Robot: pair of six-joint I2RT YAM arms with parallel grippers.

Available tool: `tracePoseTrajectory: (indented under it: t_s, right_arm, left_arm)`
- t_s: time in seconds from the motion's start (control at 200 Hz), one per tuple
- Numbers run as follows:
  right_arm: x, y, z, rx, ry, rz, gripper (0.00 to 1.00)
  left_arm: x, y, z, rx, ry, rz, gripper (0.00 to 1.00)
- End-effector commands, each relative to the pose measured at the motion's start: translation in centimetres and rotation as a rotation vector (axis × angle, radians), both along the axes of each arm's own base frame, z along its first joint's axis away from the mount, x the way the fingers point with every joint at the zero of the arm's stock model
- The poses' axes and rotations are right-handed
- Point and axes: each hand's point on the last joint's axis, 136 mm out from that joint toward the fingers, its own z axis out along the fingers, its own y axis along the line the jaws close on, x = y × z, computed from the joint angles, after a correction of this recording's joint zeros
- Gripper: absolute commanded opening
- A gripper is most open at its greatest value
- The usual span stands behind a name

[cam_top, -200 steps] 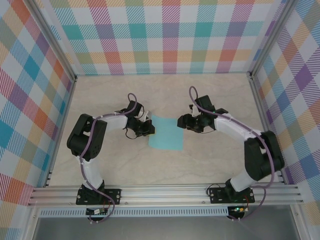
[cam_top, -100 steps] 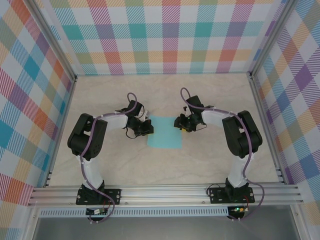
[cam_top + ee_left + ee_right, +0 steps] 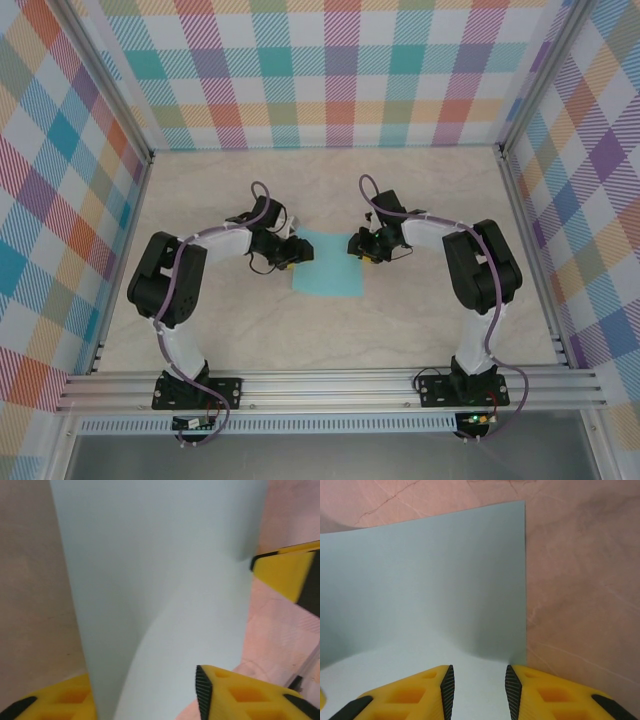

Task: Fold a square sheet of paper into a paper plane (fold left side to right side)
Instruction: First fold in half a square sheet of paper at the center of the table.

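The square sheet of paper [image 3: 330, 272] lies turquoise and unfolded on the table's middle; no paper plane is in view. My left gripper [image 3: 296, 252] is at the sheet's far left edge. In the left wrist view, the left gripper [image 3: 145, 700] is open and the paper [image 3: 165, 580] curls up between its yellow fingers [image 3: 240, 695]. My right gripper [image 3: 360, 246] is at the far right corner. In the right wrist view, the right gripper [image 3: 477, 682] is open with a narrow gap, and the paper [image 3: 420, 580] lies flat below it. One right finger [image 3: 287, 572] shows across the sheet.
The beige marbled table [image 3: 420, 320] stretches around the sheet. Plaid walls [image 3: 330, 80] with aluminium posts close the back and both sides. An aluminium rail [image 3: 330, 385] with both arm bases runs along the near edge.
My right arm swung in from the right to the sheet's far right corner and narrowed its jaws. My left gripper, shut a second ago, has opened at the left edge.
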Motion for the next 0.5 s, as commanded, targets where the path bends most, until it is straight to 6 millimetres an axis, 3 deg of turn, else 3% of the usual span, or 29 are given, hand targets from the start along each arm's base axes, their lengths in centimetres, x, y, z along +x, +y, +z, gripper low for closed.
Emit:
tracePoseTrajectory:
  t_s: [0.0, 0.185, 0.495]
  right_arm:
    - [-2.1, -1.3, -2.7, -0.084, 0.082, 0.019, 0.36]
    - [-2.2, -1.2, -2.7, -0.075, 0.082, 0.01, 0.36]
    - [-2.1, -0.5, -2.6, -0.027, 0.083, -0.007, 0.36]
  left_arm:
    - [1.0, -2.0, 4.2, -0.139, -0.068, -0.013, 0.52]
    - [1.2, -4.4, 5.9, -0.227, -0.091, -0.041, 0.57]
    - [0.9, -8.5, 6.1, -0.295, -0.082, -0.102, 0.64]
